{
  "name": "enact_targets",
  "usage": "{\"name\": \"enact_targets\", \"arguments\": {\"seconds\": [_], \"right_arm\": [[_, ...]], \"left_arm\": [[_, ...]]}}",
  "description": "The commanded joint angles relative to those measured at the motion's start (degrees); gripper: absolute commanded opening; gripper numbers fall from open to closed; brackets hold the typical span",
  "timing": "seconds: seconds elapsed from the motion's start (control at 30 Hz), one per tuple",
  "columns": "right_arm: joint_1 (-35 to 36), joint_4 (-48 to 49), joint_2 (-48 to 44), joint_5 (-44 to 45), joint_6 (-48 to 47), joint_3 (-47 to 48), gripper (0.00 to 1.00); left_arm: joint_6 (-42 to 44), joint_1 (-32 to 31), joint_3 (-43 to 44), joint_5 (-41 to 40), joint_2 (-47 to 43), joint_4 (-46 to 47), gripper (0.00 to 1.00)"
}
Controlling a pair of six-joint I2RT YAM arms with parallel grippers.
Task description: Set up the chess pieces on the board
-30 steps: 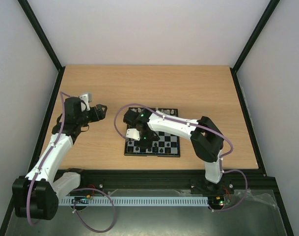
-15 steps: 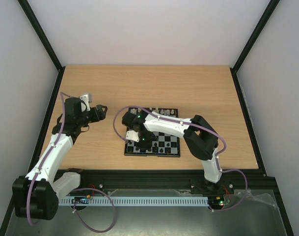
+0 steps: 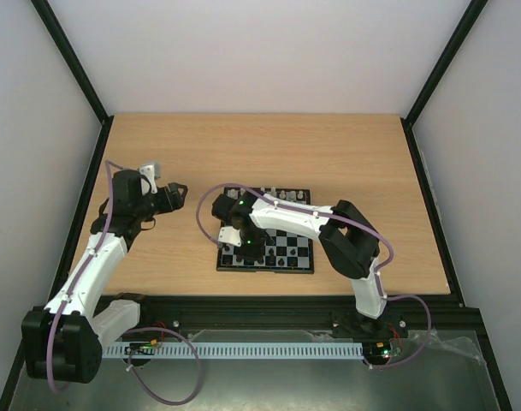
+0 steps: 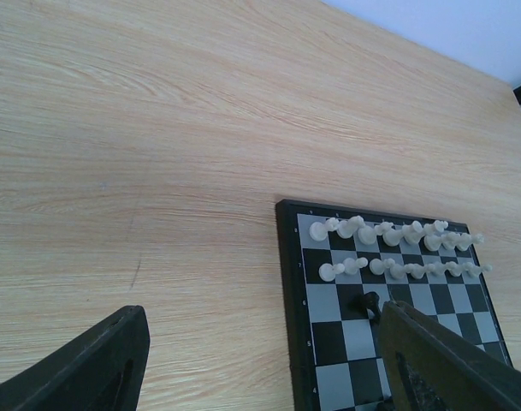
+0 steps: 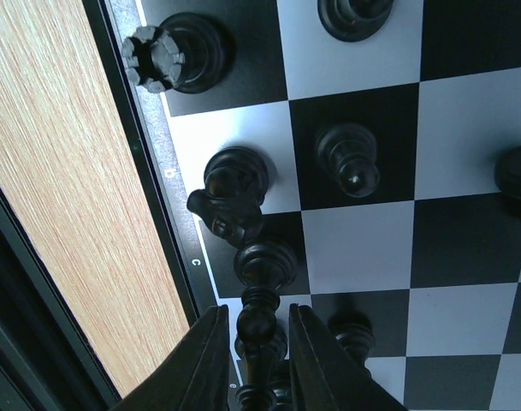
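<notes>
The board [image 3: 264, 268] lies at the table's middle, with white chess pieces [image 3: 286, 197] in its two far rows and black pieces in the near rows. My right gripper [image 3: 247, 248] hangs over the board's near left part. In the right wrist view its fingers [image 5: 210, 351] stand slightly apart on either side of the head of a black bishop-like piece [image 5: 262, 327], which stands beside the left rim, with small gaps showing. A black rook [image 5: 170, 56], knight [image 5: 230, 201] and pawn [image 5: 350, 158] stand nearby. My left gripper [image 3: 176, 190] is wide open and empty, left of the board.
The left wrist view shows bare wood left of the board's rim [image 4: 290, 282], the white rows [image 4: 397, 248] and one black piece [image 4: 369, 302] on a middle square. Black frame rails run along the table's sides and its near edge [image 3: 260, 301].
My right arm has drawn in towards the board's near left corner and its elbow has moved left. The left arm has not moved.
</notes>
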Motion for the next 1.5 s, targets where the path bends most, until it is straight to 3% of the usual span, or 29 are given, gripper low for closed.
{"name": "enact_targets", "arguments": {"seconds": [0.0, 0.2, 0.3, 0.43, 0.6, 0.73, 0.97, 1.13, 1.27, 1.47], "right_arm": [[0.24, -2.93, 1.0, -0.31, 0.39, 1.35, 0.22], [-0.16, -3.19, -3.41, 0.08, 0.22, 1.04, 0.3], [-2.26, -3.86, -6.55, -3.57, 0.36, 1.72, 0.33], [-6.73, -2.2, -11.88, -9.33, 1.1, 0.17, 0.34], [-14.97, 5.42, -21.96, -17.93, 3.2, -9.23, 0.35], [-22.38, 13.24, -30.96, -23.04, 5.36, -19.0, 0.36], [-32.09, 27.65, -41.74, -30.25, 12.3, -33.32, 0.38], [-33.95, 32.26, -46.63, -26.74, 13.68, -37.88, 0.41], [-34.91, 31.83, -47.32, -28.74, 13.62, -38.08, 0.41], [-35.1, 31.39, -47.89, -29.61, 13.25, -38.05, 0.42]], "left_arm": [[0.78, 0.32, -0.65, 0.79, -0.8, 0.1, 0.76], [1.47, 0.32, -0.83, 2.75, -0.4, 0.79, 0.74], [1.76, 0.19, -1.46, 8.25, 1.14, 2.38, 0.66], [2.61, -0.94, -1.59, 11.02, 2.31, 3.65, 0.63], [7.13, -8.68, -0.9, 11.82, 4.78, 2.8, 0.62], [11.87, -18.71, 1.09, 6.85, 8.33, -0.14, 0.61], [17.97, -28.54, 5.75, -2.91, 15.59, -5.55, 0.58], [21.55, -34.62, 10.27, -8.4, 23.95, -7.33, 0.59], [25.89, -39.33, 15.27, -14.87, 30.95, -10.66, 0.59], [29.28, -41.24, 20.47, -19.52, 37.57, -13.3, 0.59]]}}
